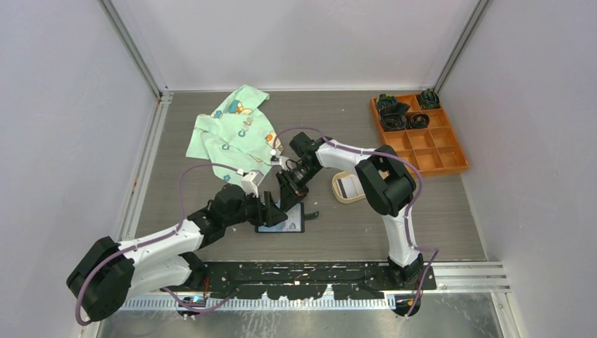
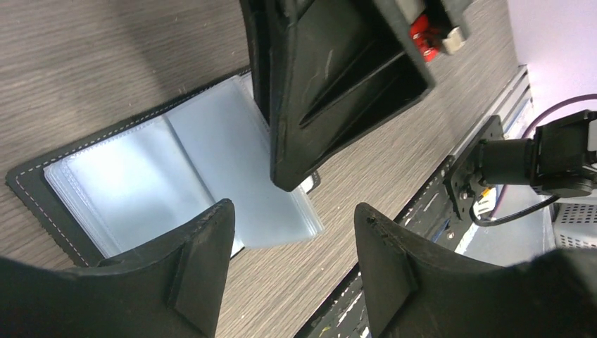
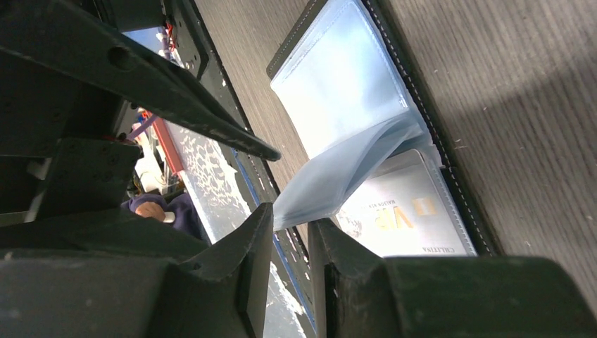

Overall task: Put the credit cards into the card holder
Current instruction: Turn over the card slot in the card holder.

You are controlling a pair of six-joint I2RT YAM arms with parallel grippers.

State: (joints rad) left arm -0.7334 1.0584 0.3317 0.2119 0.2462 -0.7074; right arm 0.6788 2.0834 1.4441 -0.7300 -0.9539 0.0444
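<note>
The black card holder lies open on the table with its clear sleeves fanned out. One light card with gold "VIP" lettering sits in a lower sleeve. A bundle of sleeves is lifted, and its edge reaches the tips of my right gripper, whose jaws stand narrowly apart. That gripper hangs over the holder's far side. My left gripper is open and empty, low over the holder's near edge. Another card lies in the beige tray.
A green patterned cloth lies at the back left. An orange compartment tray with dark items stands at the back right. The black rail that carries the arm bases runs along the near edge.
</note>
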